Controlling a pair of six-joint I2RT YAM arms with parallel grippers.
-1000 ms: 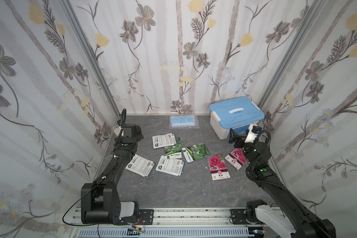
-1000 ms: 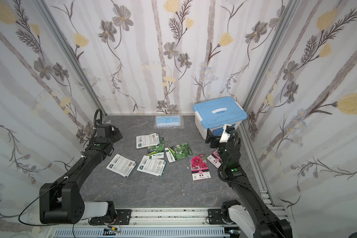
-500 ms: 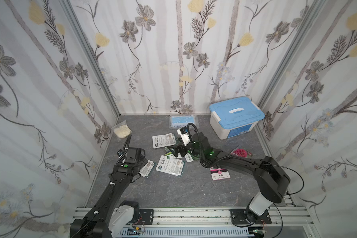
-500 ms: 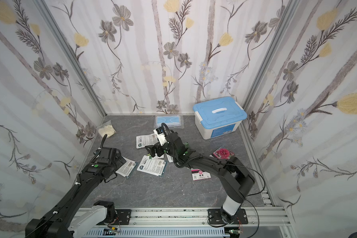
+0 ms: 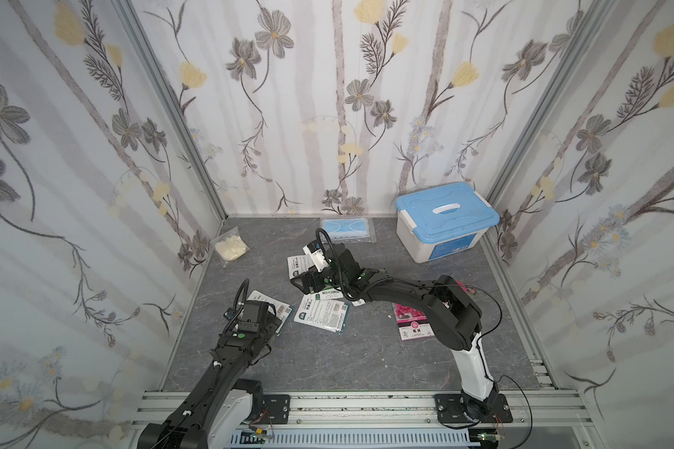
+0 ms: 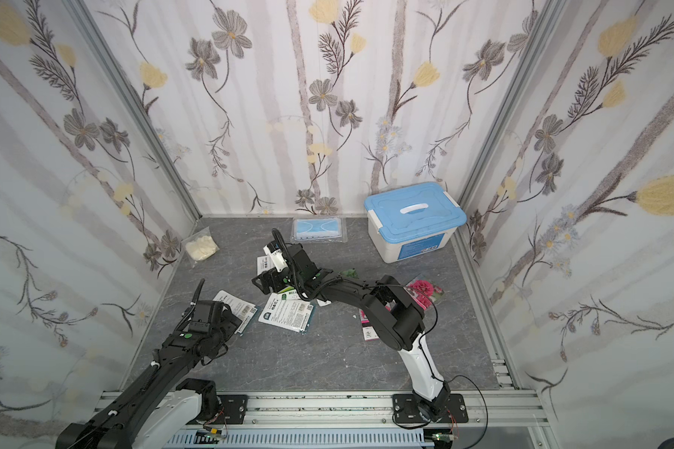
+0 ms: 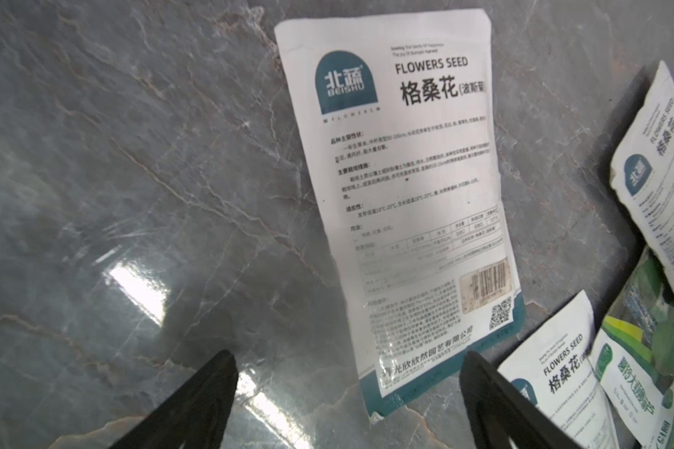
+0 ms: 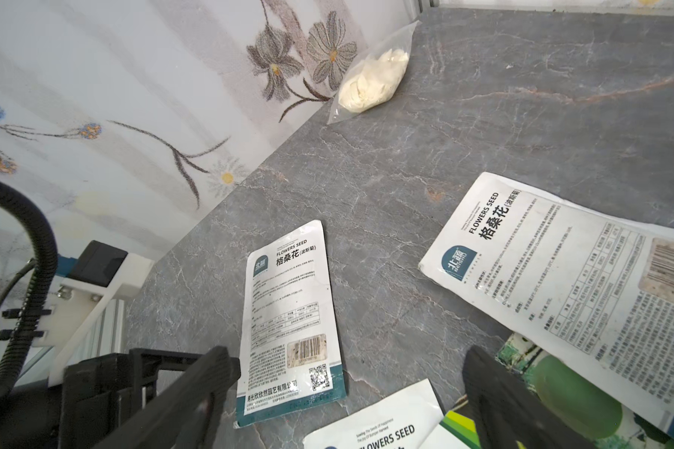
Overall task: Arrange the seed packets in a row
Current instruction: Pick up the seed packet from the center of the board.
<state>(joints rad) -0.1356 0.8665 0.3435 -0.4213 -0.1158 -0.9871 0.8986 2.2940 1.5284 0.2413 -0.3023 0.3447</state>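
Left wrist view shows our left gripper [image 7: 347, 355] spread wide and empty over the white-backed packet [image 7: 405, 194] at near left, ready to grasp, we judge; our right gripper [image 8: 347, 352] gapes likewise above the seed packets [image 5: 320, 311], scattered centrally, no row yet

left hand [image 7: 347, 355], right hand [image 8: 346, 352] (once aside) swung over seed packets [image 5: 322, 313].

seed packets [image 5: 322, 311] scattered flat, some overlapping, some face-down
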